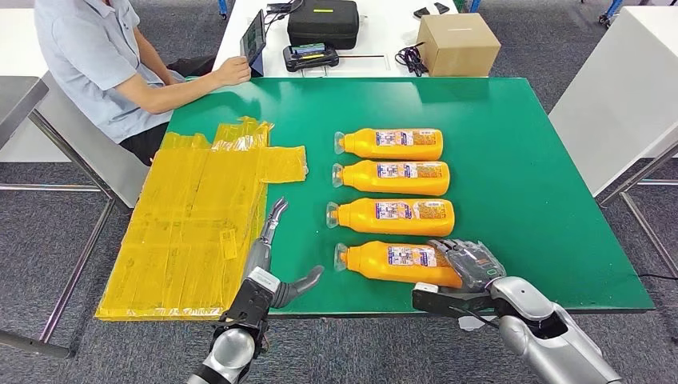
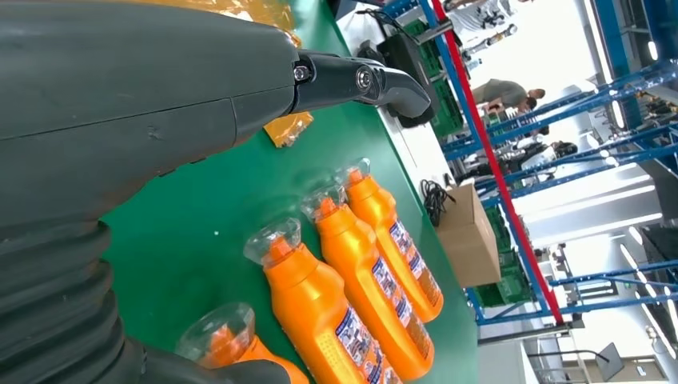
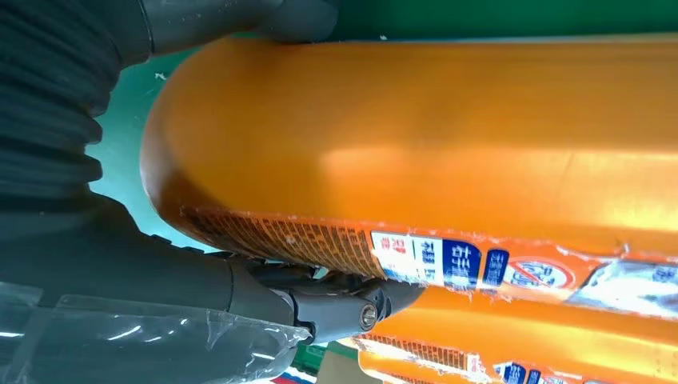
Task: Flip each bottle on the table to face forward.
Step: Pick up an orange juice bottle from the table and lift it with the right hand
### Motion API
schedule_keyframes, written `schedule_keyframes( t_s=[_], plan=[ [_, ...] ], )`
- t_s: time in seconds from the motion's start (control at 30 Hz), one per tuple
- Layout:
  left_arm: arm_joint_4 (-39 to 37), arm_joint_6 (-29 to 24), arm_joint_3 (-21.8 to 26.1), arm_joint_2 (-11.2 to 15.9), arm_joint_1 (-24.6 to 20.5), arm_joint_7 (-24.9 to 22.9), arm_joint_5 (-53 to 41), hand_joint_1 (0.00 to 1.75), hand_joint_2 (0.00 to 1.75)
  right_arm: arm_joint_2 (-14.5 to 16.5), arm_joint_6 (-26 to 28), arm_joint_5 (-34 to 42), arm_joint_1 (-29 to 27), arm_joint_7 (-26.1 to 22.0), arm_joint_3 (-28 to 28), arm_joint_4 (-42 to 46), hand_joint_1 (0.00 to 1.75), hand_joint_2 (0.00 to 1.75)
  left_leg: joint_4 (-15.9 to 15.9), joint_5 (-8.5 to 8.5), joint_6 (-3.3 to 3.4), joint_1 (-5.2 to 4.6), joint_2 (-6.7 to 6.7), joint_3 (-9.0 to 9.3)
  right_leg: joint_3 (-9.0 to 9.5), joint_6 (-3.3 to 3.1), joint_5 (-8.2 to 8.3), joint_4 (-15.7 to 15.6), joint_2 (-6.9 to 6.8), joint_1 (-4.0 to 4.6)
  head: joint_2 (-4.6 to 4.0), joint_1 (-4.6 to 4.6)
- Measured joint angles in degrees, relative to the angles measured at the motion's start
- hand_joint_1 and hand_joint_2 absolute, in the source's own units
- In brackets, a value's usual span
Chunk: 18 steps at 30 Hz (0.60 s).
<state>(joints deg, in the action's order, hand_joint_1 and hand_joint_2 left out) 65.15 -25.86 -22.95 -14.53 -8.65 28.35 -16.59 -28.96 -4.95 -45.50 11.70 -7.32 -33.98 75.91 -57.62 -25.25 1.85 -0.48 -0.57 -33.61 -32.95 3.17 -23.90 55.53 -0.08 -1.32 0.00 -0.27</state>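
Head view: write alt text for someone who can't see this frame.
The robot's right hand grips the base end of the nearest of four orange bottles lying in a column on a green table, caps pointing left. Its left hand hovers open beside yellow plastic sheets; a seated person is at far left.

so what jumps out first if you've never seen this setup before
Four orange bottles lie in a neat column on the green table, caps pointing left. The right robot hand grips the base of the nearest bottle, while the left robot hand hovers open beside a yellow plastic sheet.
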Motion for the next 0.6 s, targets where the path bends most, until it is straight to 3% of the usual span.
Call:
schedule_keyframes(
  t_s=[0.37, 0.6],
  plan=[
    [-1.1, 0.0, -0.4, 0.0, -0.8, 0.5, 0.9, 0.00, 1.75, 1.8, 3.4, 1.8, -1.6, -1.9, 2.0, -2.3, 1.75, 1.75, 0.0, 0.00, 0.00, 0.00, 0.01, 0.04, 0.02, 0.00, 0.00, 0.0, 0.00, 0.00, 0.00, 0.02],
    [-1.4, 0.1, -0.8, -0.2, -1.4, 1.3, 2.9, 0.00, 1.75, 5.8, 4.7, 8.4, -4.0, -8.4, 6.1, -2.8, 1.75, 1.75, 0.0, 0.00, 0.00, 0.01, 0.03, 0.05, 0.02, 0.00, 0.00, 0.0, 0.01, 0.02, 0.00, 0.02]
  ],
)
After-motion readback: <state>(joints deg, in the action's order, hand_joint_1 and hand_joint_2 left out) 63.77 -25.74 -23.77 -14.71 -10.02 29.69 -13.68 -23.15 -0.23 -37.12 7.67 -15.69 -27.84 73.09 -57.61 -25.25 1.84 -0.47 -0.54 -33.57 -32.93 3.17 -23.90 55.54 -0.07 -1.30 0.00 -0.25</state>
